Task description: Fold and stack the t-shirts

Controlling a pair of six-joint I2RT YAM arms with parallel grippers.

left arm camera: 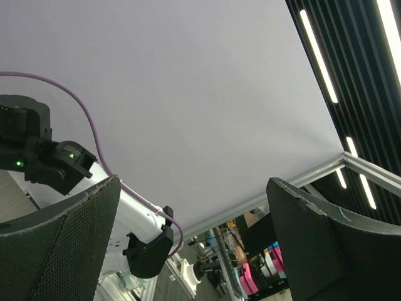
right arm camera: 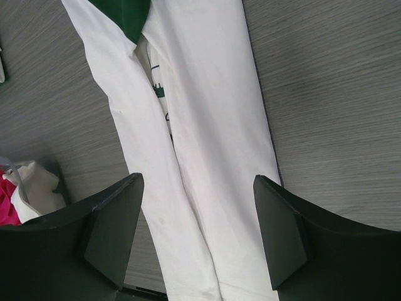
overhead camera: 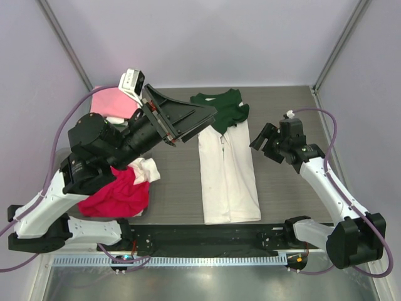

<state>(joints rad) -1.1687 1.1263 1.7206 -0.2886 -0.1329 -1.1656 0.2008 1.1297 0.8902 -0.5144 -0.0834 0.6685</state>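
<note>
The raised left gripper (overhead camera: 188,118) gapes empty, while the nearer right gripper (overhead camera: 266,144), fairly wide and empty, hangs just right of the cream-white tee (overhead camera: 229,175), which lies long top-to-bottom.

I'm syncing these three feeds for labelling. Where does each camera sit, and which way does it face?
Top external: above and behind the bases, looking down on the table; left arm and right arm show.
Left wrist: on the left arm, tipped upward at the pale enclosure panel; open left claw, right arm beyond.
Right wrist: faces down onto the cream-white tee; open right claw.
Shared: top and right wrist both show the dark green tee overlapping that tee's end.
</note>
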